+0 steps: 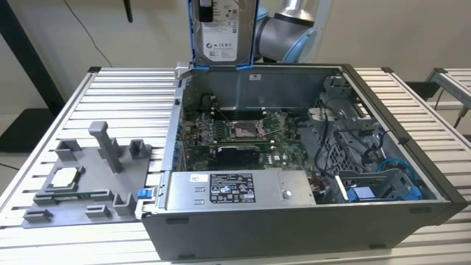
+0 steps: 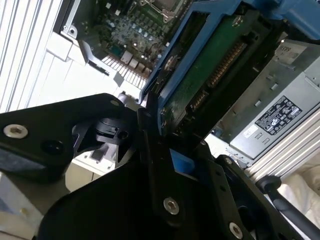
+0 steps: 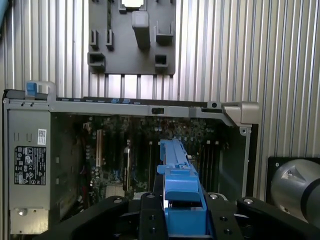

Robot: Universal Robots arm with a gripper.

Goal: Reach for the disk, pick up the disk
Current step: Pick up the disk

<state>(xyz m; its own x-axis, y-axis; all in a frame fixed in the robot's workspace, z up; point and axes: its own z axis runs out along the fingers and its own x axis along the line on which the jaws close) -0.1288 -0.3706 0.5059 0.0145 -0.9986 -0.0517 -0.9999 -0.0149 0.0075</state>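
Observation:
The disk (image 1: 220,33) hangs upright above the back wall of the open computer case, its white label facing the exterior view and its blue frame running down both sides. In the second wrist view its green circuit-board underside (image 2: 210,65) shows inside the blue frame. My gripper (image 3: 182,202) is shut on the disk, and black fingers (image 3: 150,215) press on either side of the blue frame (image 3: 177,170). The gripper (image 2: 170,145) holds the disk by one end, well clear of the parts below.
The open computer case (image 1: 397,138) holds a motherboard (image 1: 235,132), a grey power supply box (image 1: 235,187) and cables at the exterior view's right. A grey fixture plate (image 1: 81,182) with a small silver chip (image 1: 64,176) lies on the slatted table (image 1: 125,88).

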